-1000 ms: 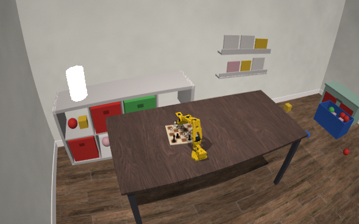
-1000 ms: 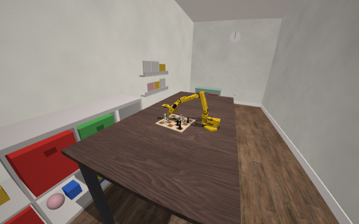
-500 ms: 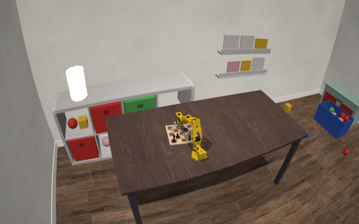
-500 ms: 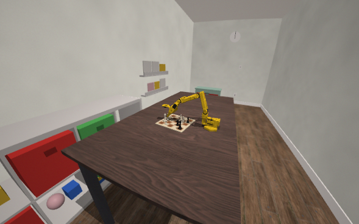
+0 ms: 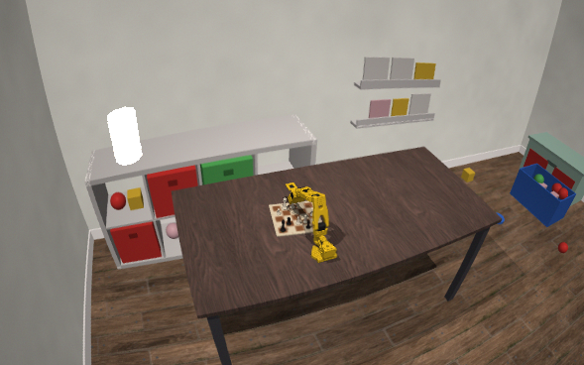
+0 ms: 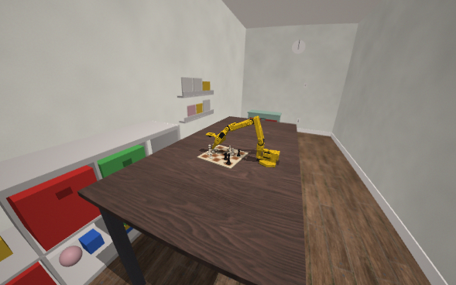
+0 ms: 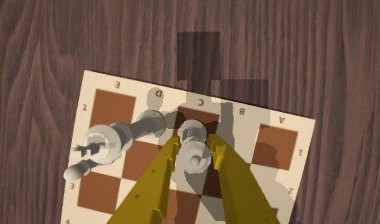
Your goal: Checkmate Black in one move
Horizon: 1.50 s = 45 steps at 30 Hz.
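1. Top view: the dark wooden desk [image 5: 389, 198] [image 6: 207, 201] [image 7: 31, 40] carries the whole setup.
2. Yellow arm [image 5: 319, 210] [image 6: 260, 133]: reaches over the chessboard [image 5: 290, 233] [image 6: 212, 162] [image 7: 311, 131], toward its rank 1 side.
3. Claw [image 5: 290, 200] [image 6: 213, 147] [image 7: 193, 140]: low over file C, its fingers a little apart, one either side of a white piece, probably a bishop [image 7: 195, 157]. No firm clamp is evident.
4. White king [image 5: 285, 202] [image 6: 210, 150] [image 7: 102, 144]: appears to stand on D1, just beside the claw.
5. Bishop: upright, its base apparently on C1. Judged to be the piece selected for the mating move; the target square cannot be confirmed.
6. Step in hand: judged to be the grasp. Next move calls for closing squarely on the bishop, then a straight lift clear of the king before any travel. A sideways drift could tip either piece.
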{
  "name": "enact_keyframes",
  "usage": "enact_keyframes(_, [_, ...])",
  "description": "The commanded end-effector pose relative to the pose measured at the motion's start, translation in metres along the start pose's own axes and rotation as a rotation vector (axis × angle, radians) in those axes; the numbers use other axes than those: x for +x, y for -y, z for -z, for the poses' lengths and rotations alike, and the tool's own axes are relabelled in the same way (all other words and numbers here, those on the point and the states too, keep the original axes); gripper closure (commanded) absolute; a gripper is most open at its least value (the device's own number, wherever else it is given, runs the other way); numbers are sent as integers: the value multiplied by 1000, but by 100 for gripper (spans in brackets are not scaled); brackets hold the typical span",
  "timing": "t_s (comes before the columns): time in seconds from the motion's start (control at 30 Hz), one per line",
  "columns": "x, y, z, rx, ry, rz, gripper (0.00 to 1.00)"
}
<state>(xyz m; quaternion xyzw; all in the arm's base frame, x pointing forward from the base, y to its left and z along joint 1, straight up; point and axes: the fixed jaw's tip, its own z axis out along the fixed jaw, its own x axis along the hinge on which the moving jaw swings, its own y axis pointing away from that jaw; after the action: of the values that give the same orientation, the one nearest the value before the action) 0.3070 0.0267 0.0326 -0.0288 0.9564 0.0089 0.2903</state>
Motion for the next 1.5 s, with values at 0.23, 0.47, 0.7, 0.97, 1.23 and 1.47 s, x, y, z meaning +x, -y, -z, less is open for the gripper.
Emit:
enact_keyframes(0.23, [8, 3, -1, 5, -34, -4, 88])
enact_keyframes(0.47, [7, 4, 0, 6, -34, -5, 88])
enact_keyframes(0.7, [7, 4, 0, 6, -34, -6, 88])
enact_keyframes(0.97, [7, 4, 0, 6, -34, -6, 89])
enact_keyframes(1.23, [7, 4, 0, 6, -34, -6, 93])
enact_keyframes(1.47, [7, 4, 0, 6, -34, -6, 97])
